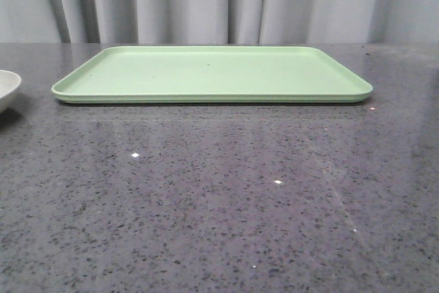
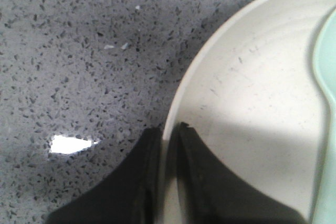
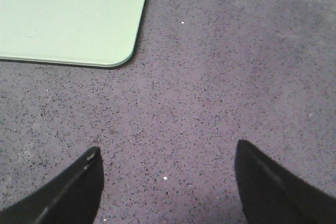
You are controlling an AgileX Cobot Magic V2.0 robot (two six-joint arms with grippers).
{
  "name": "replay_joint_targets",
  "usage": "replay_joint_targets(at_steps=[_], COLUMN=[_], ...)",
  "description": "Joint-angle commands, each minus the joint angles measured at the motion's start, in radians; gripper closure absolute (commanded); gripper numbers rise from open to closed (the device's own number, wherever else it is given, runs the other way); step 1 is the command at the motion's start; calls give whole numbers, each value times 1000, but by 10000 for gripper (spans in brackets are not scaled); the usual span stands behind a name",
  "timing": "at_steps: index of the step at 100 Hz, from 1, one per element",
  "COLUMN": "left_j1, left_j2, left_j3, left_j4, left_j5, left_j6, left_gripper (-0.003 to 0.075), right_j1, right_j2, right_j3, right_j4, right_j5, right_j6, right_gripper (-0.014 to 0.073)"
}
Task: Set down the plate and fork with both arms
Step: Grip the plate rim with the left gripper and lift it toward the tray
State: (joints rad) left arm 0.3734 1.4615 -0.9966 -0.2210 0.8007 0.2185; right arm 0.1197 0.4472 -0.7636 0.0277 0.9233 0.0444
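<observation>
L end effector [image 2: 167, 129] pinching cream plate [image 2: 252, 103] rim | R end effector [image 3: 167, 171] hanging open over speckled surface [image 3: 220, 77] | green tray [image 1: 212, 73] sitting bare

left claw [image 2: 167, 135] clamped, right claw [image 3: 168, 156] spread wide

Your front camera sits low, facing forward across the table [image 1: 219, 224] to the tray [image 1: 212, 73]; both wrist cameras look down closely; the right wrist shares that tray's corner [image 3: 68, 17].
</observation>
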Motion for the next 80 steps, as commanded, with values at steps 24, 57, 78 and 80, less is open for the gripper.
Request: replay_joint_targets(at_steps=[24, 57, 78, 80], left_j1=[47, 112, 115, 117], left_j2=[-52, -113, -126, -129], left_j3=[-17, -20, -31, -31], left_j4=[-168, -250, -264, -268], left_j5=[51, 91, 105, 105], left_j6=[162, 205, 207, 207], left_gripper=[740, 740, 740, 740], right_j1=[-6, -6, -6, -6], right_j2=[16, 16, 16, 16], right_j3=[-27, -27, -27, -27], right_j4=[-2, -2, -2, -2], right_j5=[-76, -76, -75, -74], right_j6=[-7, -7, -7, -7], right_gripper=[64, 64, 64, 64])
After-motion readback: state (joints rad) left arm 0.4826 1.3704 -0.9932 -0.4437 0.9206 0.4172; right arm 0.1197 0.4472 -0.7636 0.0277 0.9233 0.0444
